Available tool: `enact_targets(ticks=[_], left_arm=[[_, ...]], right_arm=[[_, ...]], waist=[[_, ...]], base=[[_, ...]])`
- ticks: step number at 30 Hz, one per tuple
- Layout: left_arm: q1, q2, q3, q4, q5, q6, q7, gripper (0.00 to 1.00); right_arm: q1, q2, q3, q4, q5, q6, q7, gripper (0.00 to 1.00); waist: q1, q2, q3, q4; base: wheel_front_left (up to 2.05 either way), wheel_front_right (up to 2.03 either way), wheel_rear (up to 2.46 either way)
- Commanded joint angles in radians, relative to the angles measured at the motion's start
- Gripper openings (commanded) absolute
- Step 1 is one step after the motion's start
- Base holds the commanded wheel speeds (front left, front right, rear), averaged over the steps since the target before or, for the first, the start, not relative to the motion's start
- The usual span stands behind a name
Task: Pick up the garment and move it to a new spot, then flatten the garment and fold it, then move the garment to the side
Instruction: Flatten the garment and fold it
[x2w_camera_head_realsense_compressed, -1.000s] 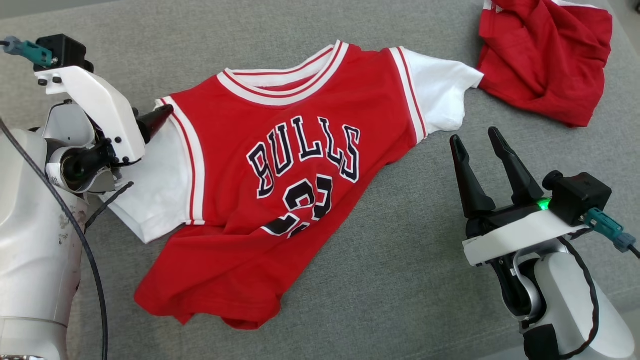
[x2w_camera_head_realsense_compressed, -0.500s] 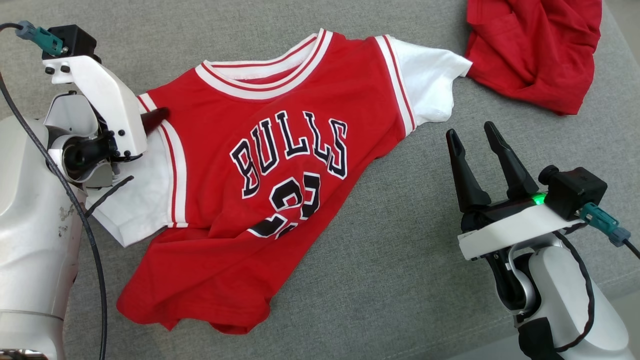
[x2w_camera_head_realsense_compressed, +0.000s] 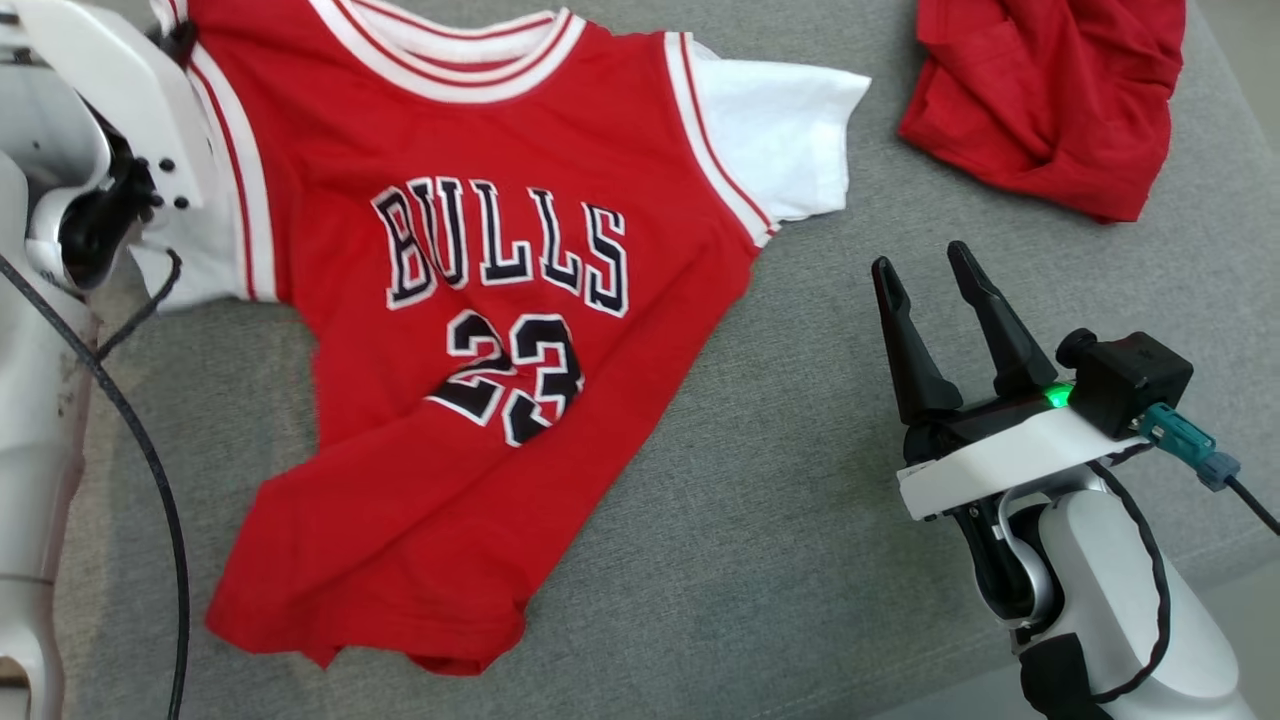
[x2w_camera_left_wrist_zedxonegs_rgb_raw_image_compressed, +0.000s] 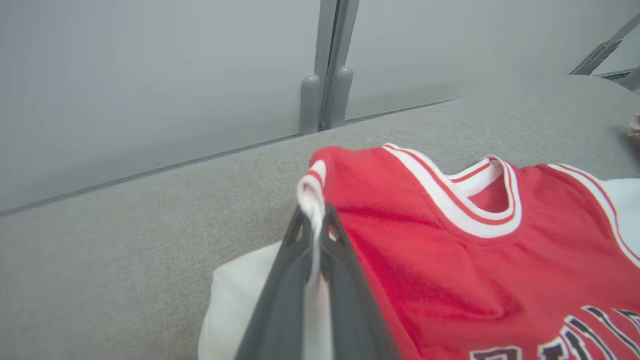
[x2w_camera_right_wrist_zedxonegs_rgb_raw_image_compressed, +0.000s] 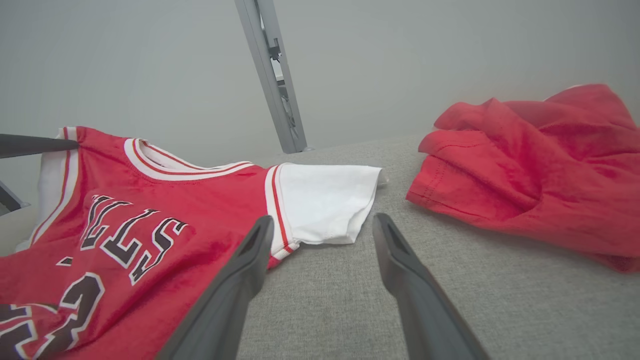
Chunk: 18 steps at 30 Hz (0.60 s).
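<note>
Grey surface (x2w_camera_head_realsense_compressed: 800, 540): jersey (x2w_camera_head_realsense_compressed: 470, 150) in left gripper (x2w_camera_left_wrist_zedxonegs_rgb_raw_image_compressed: 314, 220)

Robot's white shell (x2w_camera_head_realsense_compressed: 1120, 585) and dark tapered fingers (x2w_camera_head_realsense_compressed: 905, 345).
A black camera block (x2w_camera_head_realsense_compressed: 1130, 378) and teal connector (x2w_camera_head_realsense_compressed: 1185, 452) are mounted beside the green light (x2w_camera_head_realsense_compressed: 1055, 396); a black cable (x2w_camera_head_realsense_compressed: 1163, 590) is looped below it.

Can't follow the jersey (x2w_camera_head_realsense_compressed: 500, 130) collar past the head view's top edge. Same for the red cloth (x2w_camera_head_realsense_compressed: 1040, 100), clipped up there. Barely catching the left gripper (x2w_camera_left_wrist_zedxonegs_rgb_raw_image_compressed: 315, 225) fingers (x2w_camera_left_wrist_zedxonegs_rgb_raw_image_compressed: 280, 300) in that view, tucked behind the white mount (x2w_camera_head_realsense_compressed: 110, 90); finding their tips swallowed by sleeve trim (x2w_camera_left_wrist_zedxonegs_rgb_raw_image_compressed: 312, 195) from the wrist.
</note>
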Motion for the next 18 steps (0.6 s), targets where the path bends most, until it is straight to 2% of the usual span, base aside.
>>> enact_targets(ticks=[1,7,12,18], left_arm=[[-0.056,0.005,-0.032,0.004,0.044,-0.015,-0.076,0.0],[-0.161,-0.013,-0.109,0.051,0.136,-0.022,-0.227,0.0],[-0.24,-0.04,-0.142,0.131,0.205,0.026,-0.355,0.0],[-0.306,-0.059,-0.164,0.251,0.247,0.073,-0.447,0.0]], right_arm=[[-0.01,0.003,0.002,-0.004,0.005,0.0,-0.007,1.0],[-0.002,0.016,0.003,-0.002,0.012,0.0,-0.007,1.0],[-0.006,0.03,0.003,0.006,0.018,0.0,-0.007,1.0],[-0.002,0.039,0.008,0.009,0.028,0.0,-0.007,1.0]], waist=[[0.0,0.0,0.003,-0.021],[0.0,0.0,0.012,-0.074],[0.0,0.0,0.022,-0.124],[0.0,0.0,0.032,-0.172]], base=[[0.0,0.0,0.0],[0.0,0.0,0.0],[0.0,0.0,0.0],[0.0,0.0,0.0]])
